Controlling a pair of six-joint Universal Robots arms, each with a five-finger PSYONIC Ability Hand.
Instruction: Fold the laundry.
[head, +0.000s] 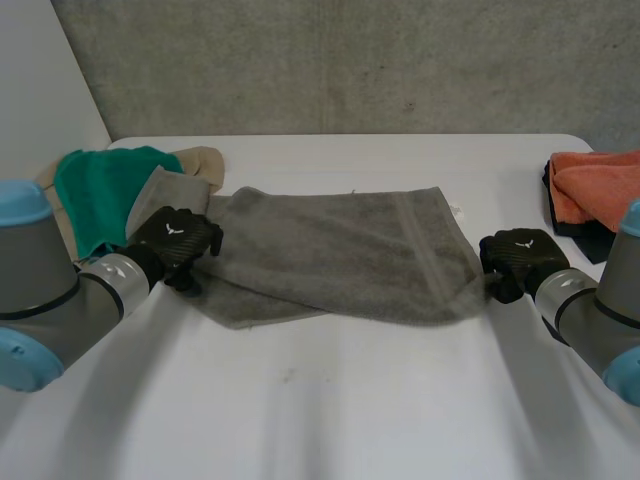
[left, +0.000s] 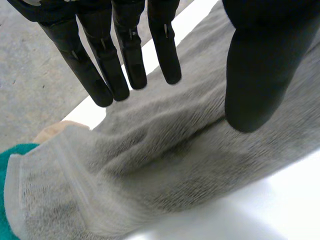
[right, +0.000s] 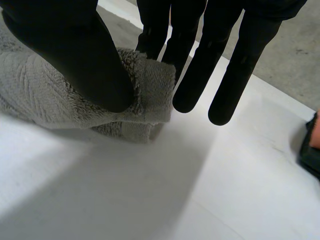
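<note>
White surface (head: 330, 400) carries grey towel (head: 340, 255) spread across mid-frame, green cloth (head: 100, 190) upper left, orange cloth (head: 595, 185) at right edge. Left hand (head: 177, 240) over towel's left end, fingers straight, gripping nothing; right hand (head: 520, 255) pinches towel's right corner between thumb and fingers.

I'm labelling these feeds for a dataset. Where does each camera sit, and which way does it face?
Head view: behind and between the arms, looking down at the white table and grey towel; the left hand and right hand show.
Left wrist view: on the left wrist, looking along the open left hand at that towel's end.
Right wrist view: on the right wrist, looking along the right hand pinching the towel's corner.
Shared: all three see the grey towel.
</note>
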